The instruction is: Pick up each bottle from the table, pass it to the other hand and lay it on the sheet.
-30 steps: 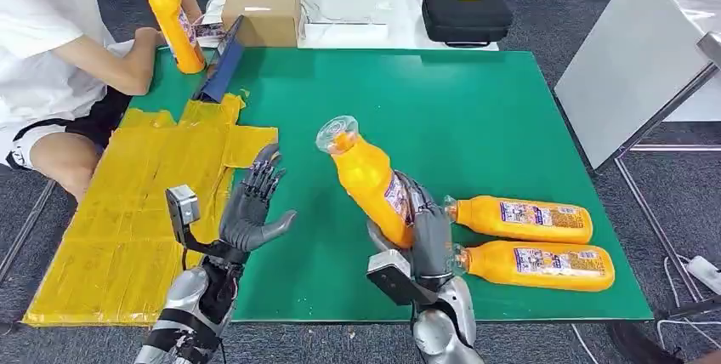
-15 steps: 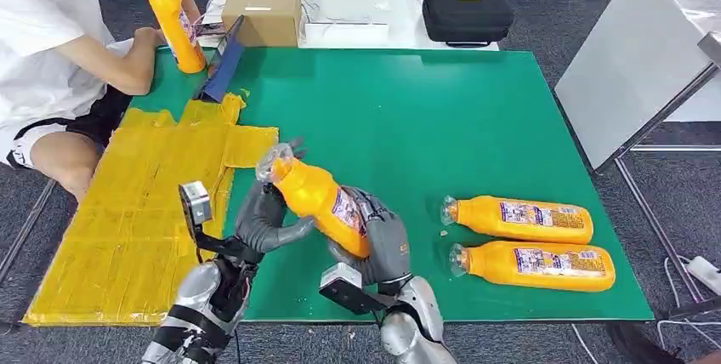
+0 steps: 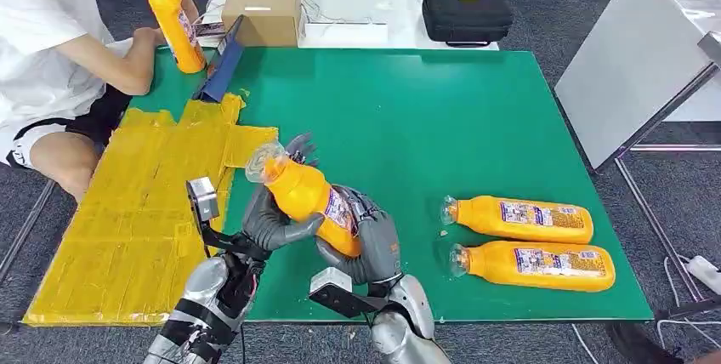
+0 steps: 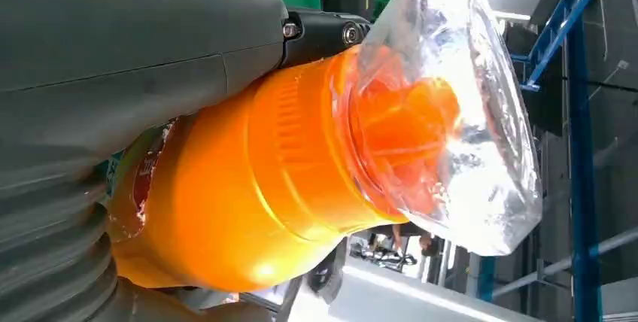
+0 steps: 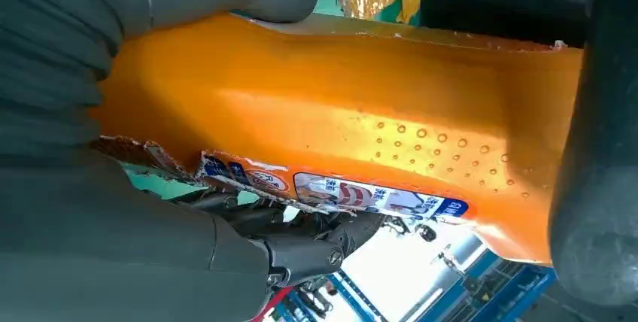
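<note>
An orange bottle [image 3: 310,198] with a clear cap hangs tilted above the green mat [image 3: 442,117], cap towards the yellow sheet [image 3: 127,219]. My right hand [image 3: 374,241] grips its lower, labelled body [image 5: 338,126]. My left hand [image 3: 268,215] is open around the upper part near the neck [image 4: 301,171], thumb under it and fingers behind. In the left wrist view the left hand [image 4: 113,51] is at the bottle's shoulder. The right hand [image 5: 90,186] closes around the label. Two more orange bottles [image 3: 519,218] [image 3: 536,264] lie side by side on the mat at my right.
A person sits at the far left and holds another orange bottle [image 3: 173,19] upright on the table's corner. Behind the mat stand a cardboard box [image 3: 265,8] and a black case [image 3: 466,11]. A white table [image 3: 638,49] is to the right.
My right hand has carried the bottle leftwards and tipped it down towards the sheet. My left hand, still open, is now around its upper part.
</note>
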